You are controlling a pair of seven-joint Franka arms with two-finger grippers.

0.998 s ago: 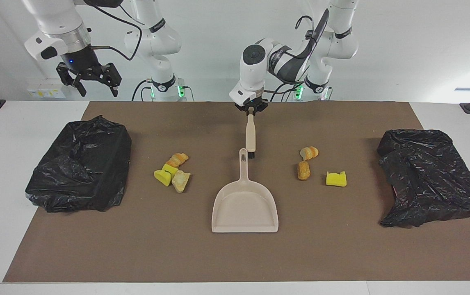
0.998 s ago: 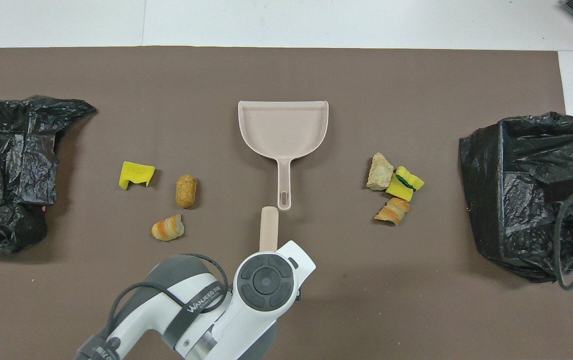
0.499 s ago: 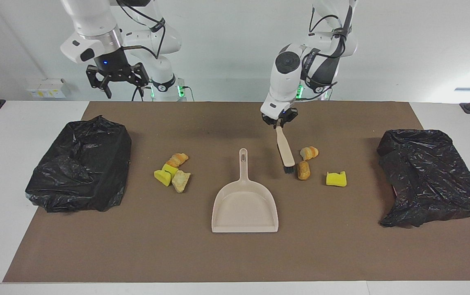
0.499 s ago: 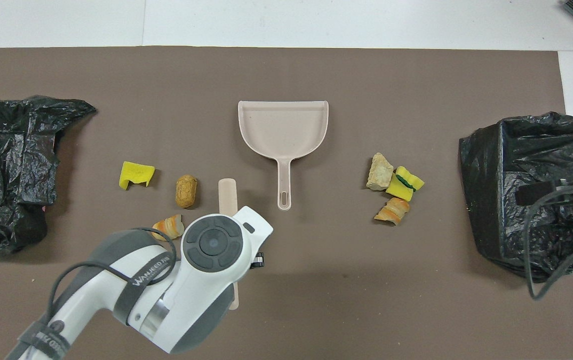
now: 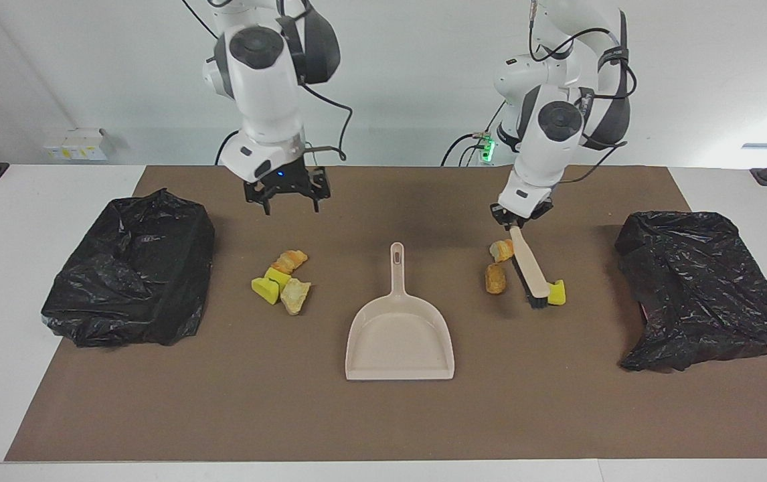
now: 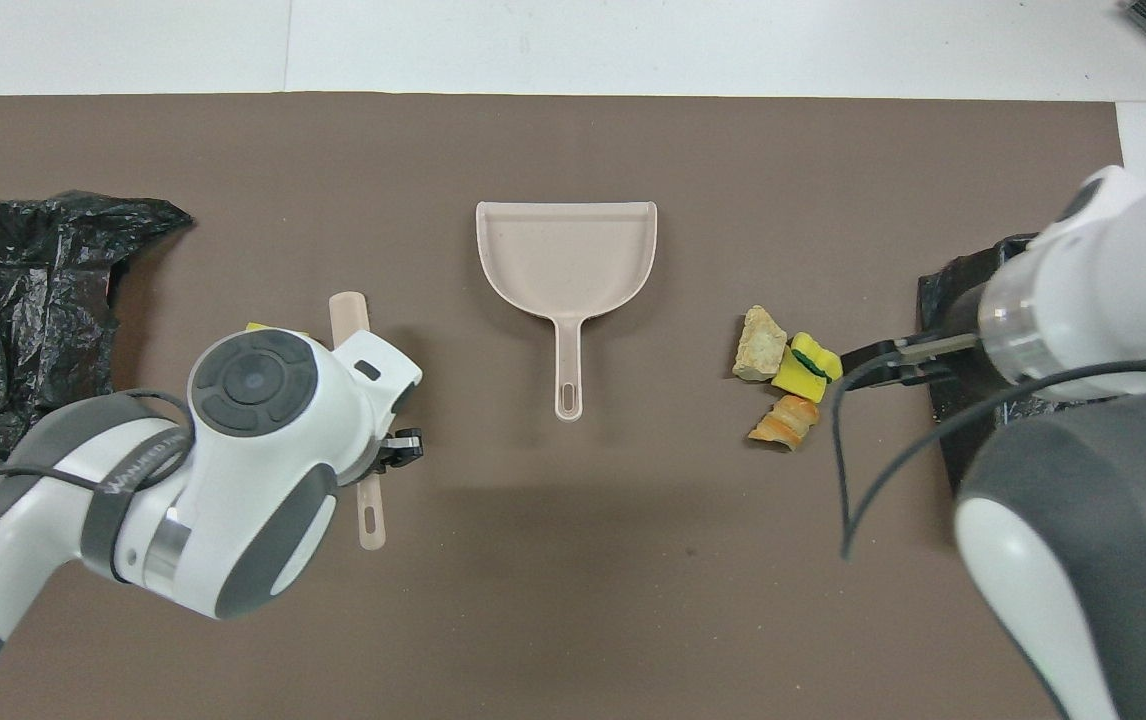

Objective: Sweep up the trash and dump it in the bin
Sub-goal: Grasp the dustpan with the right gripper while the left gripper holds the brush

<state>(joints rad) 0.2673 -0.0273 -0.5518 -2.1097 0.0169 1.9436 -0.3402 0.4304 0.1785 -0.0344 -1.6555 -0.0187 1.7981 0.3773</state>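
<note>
Overhead, lower left of frame: left end effector [image 5: 519, 219] buried under its own white wrist housing. Same housing covering the middle of the brush [image 6: 351, 325], nearly all of one yellow sponge scrap [image 6: 259, 327], and the two bread-like lumps [image 5: 496, 278] outright. Right edge: right arm's bulk masking most of the black bin bag [image 6: 953, 300], with the right end effector [image 5: 286, 194] possibly that dark shape by the cable. Left edge cropping the second bag [image 6: 23, 300]. Facing view, centre right: brush head overlapping that sponge scrap, contact not clear.
</note>
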